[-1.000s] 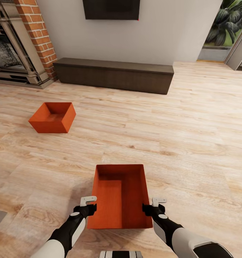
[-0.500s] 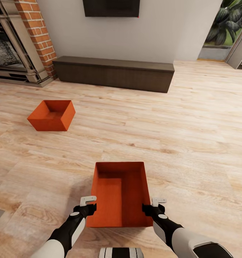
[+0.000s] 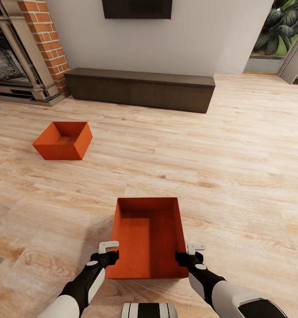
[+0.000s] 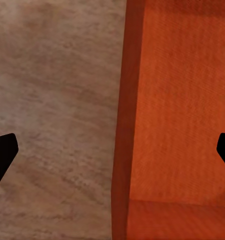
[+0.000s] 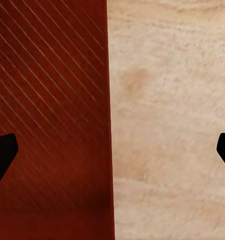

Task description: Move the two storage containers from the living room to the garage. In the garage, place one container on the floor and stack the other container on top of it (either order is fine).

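Left tool (image 3: 110, 250): I had it spread, straddling the near container's (image 3: 146, 238) wall.
Right tool (image 3: 189, 252): spread too — opposite wall between its fingers.
Second container (image 3: 62, 140): far ahead-left on plank floor (image 3: 237, 176).

Head cam: near orange-red container (image 3: 148, 238) sits centred low in frame, open top up, long axis running away from the robot. Left pincer (image 3: 110, 251) at its left wall near the front corner, right pincer (image 3: 187, 253) at the right wall opposite; finger gap unclear from here. Second container (image 3: 63, 140) on the wood plank floor (image 3: 237, 168), well apart, ahead-left. Beyond it: brick fireplace (image 3: 38, 44), dark low cabinet (image 3: 140, 90) against the wall, TV (image 3: 137, 9) above it.
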Available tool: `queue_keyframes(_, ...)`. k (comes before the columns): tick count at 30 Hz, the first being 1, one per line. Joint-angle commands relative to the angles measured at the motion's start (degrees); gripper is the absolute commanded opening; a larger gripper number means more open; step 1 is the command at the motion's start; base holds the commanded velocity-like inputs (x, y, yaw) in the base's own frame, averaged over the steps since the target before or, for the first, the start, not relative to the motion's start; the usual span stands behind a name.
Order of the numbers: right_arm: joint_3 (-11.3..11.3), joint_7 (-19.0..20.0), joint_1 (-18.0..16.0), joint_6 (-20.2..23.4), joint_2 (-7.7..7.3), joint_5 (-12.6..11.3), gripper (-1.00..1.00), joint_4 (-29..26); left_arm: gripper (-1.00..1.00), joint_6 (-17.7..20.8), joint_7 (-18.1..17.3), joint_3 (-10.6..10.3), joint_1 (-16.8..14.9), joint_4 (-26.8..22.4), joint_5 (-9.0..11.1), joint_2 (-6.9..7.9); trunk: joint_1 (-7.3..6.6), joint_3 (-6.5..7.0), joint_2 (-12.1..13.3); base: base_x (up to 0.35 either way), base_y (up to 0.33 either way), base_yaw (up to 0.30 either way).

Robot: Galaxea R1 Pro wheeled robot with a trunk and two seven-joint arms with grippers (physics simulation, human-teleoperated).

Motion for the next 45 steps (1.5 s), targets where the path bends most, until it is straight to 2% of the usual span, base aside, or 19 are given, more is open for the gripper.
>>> queue_keyframes(1, 0.5, -0.17, -0.03, -0.21, 0.01, -0.6, 1.0, 0.06, 1.0, 0.32, 0.16, 0.03, 0.01, -0.11, 0.32, -0.03, -0.01, -0.04, -0.01, 0.0, 0.0, 0.0)
queue_keyframes(14, 0.5, -0.01, -0.03, -0.21, 0.01, -0.6, 1.0, 0.06, 1.0, 0.32, 0.23, 0.03, 0.01, 0.09, 0.32, 0.01, -0.01, -0.04, -0.01, 0.0, 0.0, 0.0)
queue_keyframes(28, 0.5, 0.13, -0.03, -0.21, -0.08, -0.6, 1.0, 0.06, 1.0, 0.32, 0.18, 0.0, 0.01, -0.06, 0.32, 0.02, 3.07, -2.55, -5.63, 0.0, 0.0, 0.0)
queue_keyframes(45, 0.5, 0.2, -0.03, -0.21, 0.0, -0.6, 1.0, 0.06, 1.0, 0.32, 0.22, 0.0, 0.01, -0.18, 0.32, -0.01, 3.07, -2.55, -5.63, 0.0, 0.0, 0.0)
